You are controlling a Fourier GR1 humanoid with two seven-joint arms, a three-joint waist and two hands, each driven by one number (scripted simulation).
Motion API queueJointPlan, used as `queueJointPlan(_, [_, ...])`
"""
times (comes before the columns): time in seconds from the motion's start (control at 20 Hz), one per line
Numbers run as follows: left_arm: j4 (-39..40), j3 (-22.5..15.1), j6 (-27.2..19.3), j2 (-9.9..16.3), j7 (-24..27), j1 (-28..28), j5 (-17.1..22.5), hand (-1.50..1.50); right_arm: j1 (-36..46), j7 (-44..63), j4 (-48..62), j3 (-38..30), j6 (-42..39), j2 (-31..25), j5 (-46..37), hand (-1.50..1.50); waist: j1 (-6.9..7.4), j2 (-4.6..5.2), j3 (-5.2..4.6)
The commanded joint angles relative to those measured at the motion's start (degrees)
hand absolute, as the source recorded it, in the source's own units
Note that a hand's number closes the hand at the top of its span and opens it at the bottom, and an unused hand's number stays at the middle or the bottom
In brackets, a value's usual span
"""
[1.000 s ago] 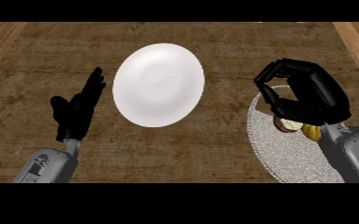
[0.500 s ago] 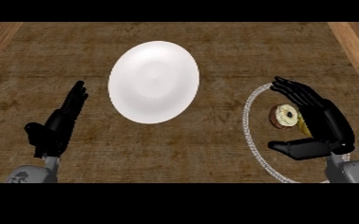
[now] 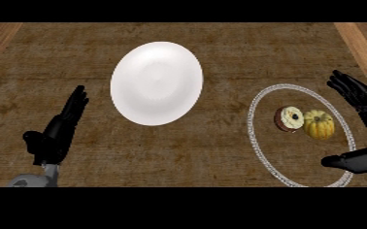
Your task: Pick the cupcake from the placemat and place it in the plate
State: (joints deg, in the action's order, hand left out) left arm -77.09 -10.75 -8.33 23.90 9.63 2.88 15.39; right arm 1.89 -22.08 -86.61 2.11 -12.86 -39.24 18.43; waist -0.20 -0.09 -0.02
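Observation:
The cupcake (image 3: 290, 118), brown with a cream top, stands upright on the round grey placemat (image 3: 267, 145) at the right. A white plate (image 3: 156, 82) rests on the counter left of centre, with nothing on it. At the right edge my right hand (image 3: 349, 90) is open, its fingers above and its thumb (image 3: 344, 160) below, spread wide to the right of the cupcake and not touching it. My left hand (image 3: 58, 132) rests open at the lower left, fingers up, left of the plate.
A small yellow pumpkin-like thing (image 3: 319, 124) sits on the placemat right beside the cupcake, between it and my right hand. The dark wooden counter (image 3: 215, 43) has lighter wooden edges at the far left and right.
My right hand has opened and drawn back to the right, uncovering the cupcake and the yellow thing. The left hand has sunk toward the lower left. The plate has not moved on the counter.

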Motion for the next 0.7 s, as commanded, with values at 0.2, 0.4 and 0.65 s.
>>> queueJointPlan(0.2, [3.9, 0.9, 1.1, -1.1, 2.5, 0.6, -0.9, 0.00, 0.9, 6.8, -2.1, 1.8, -6.2, -13.3, -10.6, -1.50, -0.22, 0.11, -0.10])
queueJointPlan(0.4, [-1.7, 2.1, 2.3, 0.8, 0.0, -1.1, -0.9, 0.00, 0.0, 8.5, -1.4, 1.2, -10.4, -14.1, -12.0, -1.50, 0.21, -0.04, 0.01])
queueJointPlan(0.65, [3.5, 2.7, 2.0, -2.8, 0.1, 2.1, -2.6, 0.00, 1.6, 13.7, -0.8, 2.5, -11.8, -11.8, -16.9, -1.50, -0.03, 0.06, 0.00])
